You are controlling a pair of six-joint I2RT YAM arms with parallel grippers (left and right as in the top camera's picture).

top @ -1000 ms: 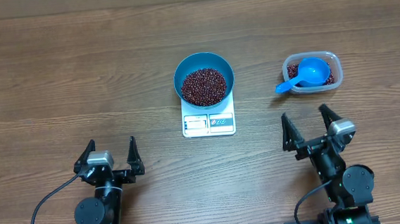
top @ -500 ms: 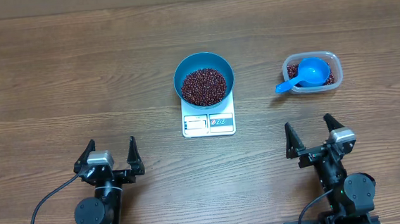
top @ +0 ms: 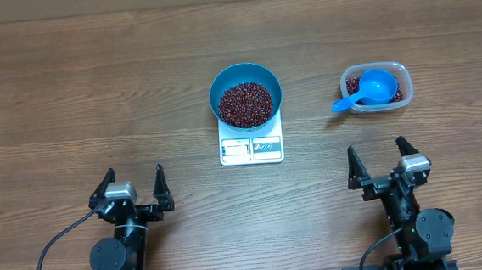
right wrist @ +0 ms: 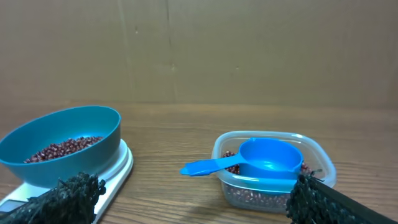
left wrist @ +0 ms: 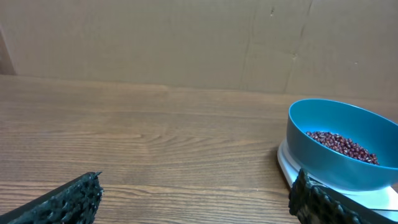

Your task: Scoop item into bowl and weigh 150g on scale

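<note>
Note round light-blue bowl (top: 244, 72) of glossy red-brown beans (top: 246, 104) on flat white scale (top: 251, 149), farther out and between left gripper (top: 133, 171) and right gripper (top: 375, 146). Note both spread wide, holding nothing.

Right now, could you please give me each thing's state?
Flat white scale: loaded, display unreadable.
Round light blue bowl: on scale, partly filled.
Clear plastic tub: lidless, partly filled.
Dark red-brown beans: in bowl and tub.
Blue long-handled scoop: resting in tub.
Left gripper: open, empty.
Right gripper: open, empty.
</note>
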